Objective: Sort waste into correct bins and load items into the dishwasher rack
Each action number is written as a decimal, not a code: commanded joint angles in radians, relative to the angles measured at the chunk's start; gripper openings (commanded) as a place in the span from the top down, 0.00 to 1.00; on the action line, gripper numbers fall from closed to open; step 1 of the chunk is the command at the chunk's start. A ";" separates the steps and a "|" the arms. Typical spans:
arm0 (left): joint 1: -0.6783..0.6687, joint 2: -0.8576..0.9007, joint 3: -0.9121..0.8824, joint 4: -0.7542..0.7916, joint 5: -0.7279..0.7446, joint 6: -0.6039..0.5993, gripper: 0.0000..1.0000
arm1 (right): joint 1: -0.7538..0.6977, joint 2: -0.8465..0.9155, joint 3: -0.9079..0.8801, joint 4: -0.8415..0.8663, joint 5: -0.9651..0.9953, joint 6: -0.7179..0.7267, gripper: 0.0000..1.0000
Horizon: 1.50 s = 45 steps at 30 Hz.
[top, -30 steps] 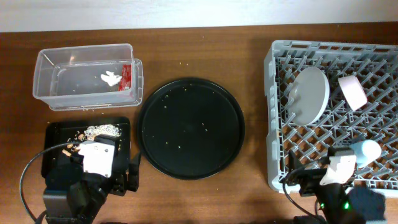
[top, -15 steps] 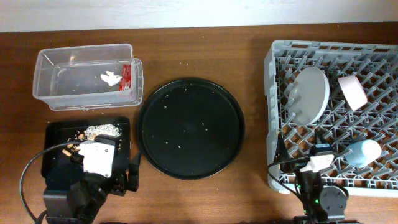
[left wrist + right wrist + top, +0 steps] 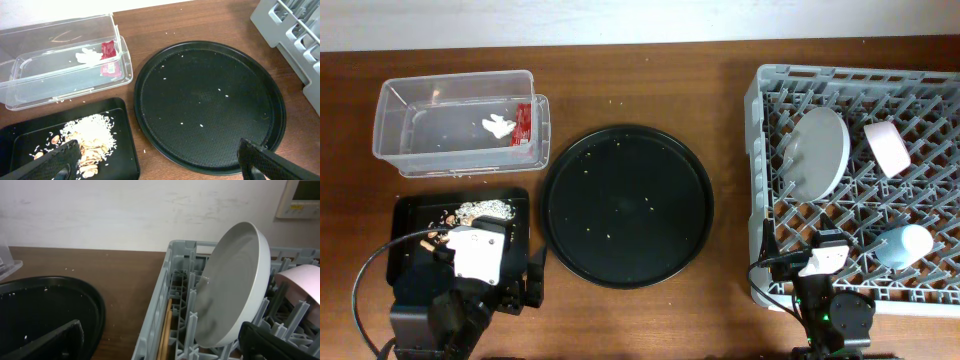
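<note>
The grey dishwasher rack (image 3: 760, 150) holds the pale grey plate (image 3: 817, 150) on edge, the pinkish cup (image 3: 886, 146) and the light-blue cup (image 3: 903, 245). The plate (image 3: 235, 285) and pinkish cup (image 3: 300, 277) also show in the right wrist view. The clear tub (image 3: 395, 110) holds the white tissue (image 3: 498, 126) and red wrapper (image 3: 524, 122). The small black tray (image 3: 515, 200) holds peanut shells and rice crumbs (image 3: 90, 135). My left gripper (image 3: 160, 165) is open and empty over the tray's front right. My right gripper (image 3: 160, 347) is open and empty at the rack's front-left corner.
The large round black tray (image 3: 626, 205) lies between the bins and the rack, with a few rice grains on it. Thin wooden sticks (image 3: 167, 325) stand inside the rack's left wall. A few crumbs lie on the wooden table by the tub.
My right arm has drawn back and to the left, away from the light-blue cup, which stays lying in the rack. The left arm has not moved.
</note>
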 commanded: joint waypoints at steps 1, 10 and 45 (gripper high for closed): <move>0.003 -0.004 -0.004 0.002 -0.004 -0.006 0.01 | 0.008 -0.010 -0.005 -0.005 0.005 -0.006 0.02; 0.003 -0.004 -0.004 0.002 -0.004 -0.006 0.01 | 0.008 -0.010 -0.005 -0.005 0.005 -0.006 0.02; 0.003 -0.533 -0.913 0.899 -0.023 0.009 0.01 | 0.008 -0.010 -0.005 -0.005 0.005 -0.006 0.02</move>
